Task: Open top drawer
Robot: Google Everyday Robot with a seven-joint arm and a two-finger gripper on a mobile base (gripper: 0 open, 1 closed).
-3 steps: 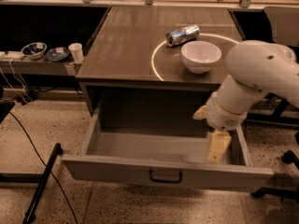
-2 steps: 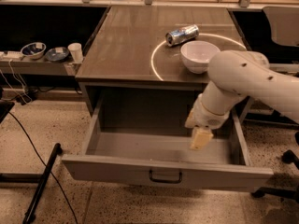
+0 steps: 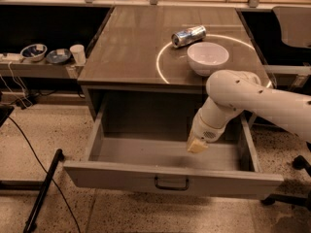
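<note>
The top drawer (image 3: 170, 179) is a wide grey metal drawer under the brown cabinet top, pulled far out, its deep grey interior showing. A dark bar handle (image 3: 171, 183) sits centred on its front. My gripper (image 3: 197, 145) hangs from the white arm over the drawer's interior, right of centre, above and behind the handle and apart from it. It holds nothing that I can see.
On the cabinet top (image 3: 131, 47) stand a white bowl (image 3: 208, 58) and a lying silver can (image 3: 188, 36). A shelf at the left carries two dishes (image 3: 34, 51) and a white cup (image 3: 77, 54). A black pole (image 3: 43, 191) and cable lie on the floor at left. A chair base (image 3: 291, 198) is at right.
My arm has swung left and down inside the open drawer, away from its right side. The drawer has stayed pulled out.
</note>
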